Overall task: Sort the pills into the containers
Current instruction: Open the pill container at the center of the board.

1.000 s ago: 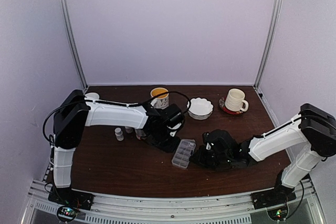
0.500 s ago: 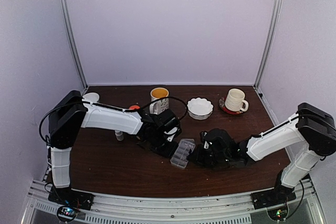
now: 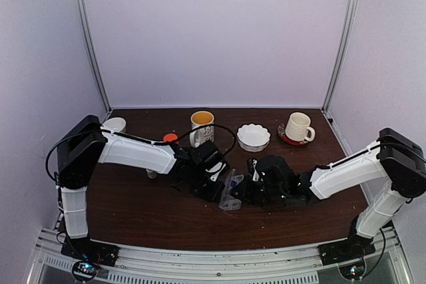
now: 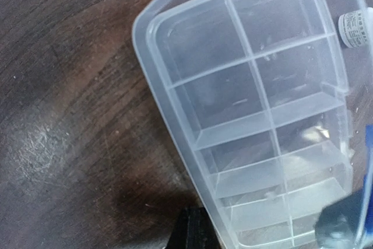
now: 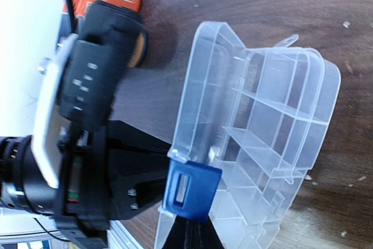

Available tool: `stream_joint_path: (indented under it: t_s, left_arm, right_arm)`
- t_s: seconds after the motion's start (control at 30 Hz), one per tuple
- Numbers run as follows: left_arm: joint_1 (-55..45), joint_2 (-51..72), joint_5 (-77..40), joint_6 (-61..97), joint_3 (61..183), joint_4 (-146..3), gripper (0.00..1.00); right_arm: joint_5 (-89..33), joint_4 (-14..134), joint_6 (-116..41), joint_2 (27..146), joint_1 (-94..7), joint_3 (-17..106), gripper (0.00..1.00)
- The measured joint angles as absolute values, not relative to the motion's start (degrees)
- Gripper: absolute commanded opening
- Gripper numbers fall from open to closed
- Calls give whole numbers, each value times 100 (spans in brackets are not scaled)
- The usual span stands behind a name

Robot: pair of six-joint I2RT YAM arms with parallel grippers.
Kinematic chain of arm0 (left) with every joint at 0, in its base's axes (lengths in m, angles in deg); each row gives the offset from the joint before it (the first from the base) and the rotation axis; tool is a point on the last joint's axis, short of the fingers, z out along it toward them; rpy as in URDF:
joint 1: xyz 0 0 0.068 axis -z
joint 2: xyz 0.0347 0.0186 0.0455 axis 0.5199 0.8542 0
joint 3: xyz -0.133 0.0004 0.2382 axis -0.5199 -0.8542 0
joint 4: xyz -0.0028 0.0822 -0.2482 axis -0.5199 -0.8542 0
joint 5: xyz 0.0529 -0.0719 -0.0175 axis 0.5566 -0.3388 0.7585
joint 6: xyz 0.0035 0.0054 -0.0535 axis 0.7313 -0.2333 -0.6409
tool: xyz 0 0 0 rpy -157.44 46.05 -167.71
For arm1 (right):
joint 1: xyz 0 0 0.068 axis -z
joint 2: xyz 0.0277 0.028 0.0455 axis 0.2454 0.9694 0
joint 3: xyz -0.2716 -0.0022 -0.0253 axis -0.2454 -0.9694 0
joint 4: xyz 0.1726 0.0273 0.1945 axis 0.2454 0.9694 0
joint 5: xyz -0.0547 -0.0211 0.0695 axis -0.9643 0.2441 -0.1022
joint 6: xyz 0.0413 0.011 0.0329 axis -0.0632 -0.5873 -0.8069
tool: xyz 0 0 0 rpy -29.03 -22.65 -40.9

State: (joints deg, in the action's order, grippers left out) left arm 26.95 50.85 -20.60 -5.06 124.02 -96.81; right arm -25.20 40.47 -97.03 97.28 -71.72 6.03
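The clear organizer box [image 3: 231, 192] lies between my two grippers, its hinged lid [image 5: 204, 86] lifted partway off the base. Its compartments [image 4: 250, 103] look empty. My right gripper [image 5: 195, 237] is shut, its tips right under the blue latch [image 5: 189, 190] on the lid's edge. My left gripper [image 4: 195, 231] is also shut, its black tip against the box's long side [image 4: 175, 132]. In the top view the left gripper [image 3: 218, 188] is left of the box and the right gripper [image 3: 245, 193] is right of it. Tiny whitish specks [image 5: 347, 24] on the wood may be pills.
At the back stand a yellow-rimmed mug [image 3: 202, 123], a white bowl [image 3: 254, 136] and a cream mug on a red saucer [image 3: 297, 126]. An orange-capped bottle [image 3: 170, 138], a small white bottle [image 3: 152, 173] and a white cup [image 3: 116, 124] sit on the left. Another small bottle [image 3: 251, 164] is behind the box.
Both arms have closed in on the box. It was flat a second ago; now its lid edge is raised and it has shifted slightly left. Both grippers stayed shut.
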Motion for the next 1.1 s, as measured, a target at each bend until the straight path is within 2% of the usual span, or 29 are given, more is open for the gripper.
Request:
stream_joint_path:
  t_s: [0.3, 0.87, 1.0, 1.1]
  left_arm:
    - [2724, 4986, -1964, -511, 12267, -9648, 0]
    - [2748, 4923, -1903, -541, 12186, -9639, 0]
    - [2750, 4866, -1876, -557, 12114, -9643, 0]
    - [2750, 4846, -1833, -570, 12090, -9654, 0]
  right_arm:
    - [-2395, 3983, -9668, 9938, -7172, 786, 0]
    - [-2306, 3122, -9824, 10351, -7170, 242, 3]
    - [-2288, 2700, -9876, 10491, -7170, 148, 7]
    - [-2271, 2449, -9937, 10528, -7172, 76, 16]
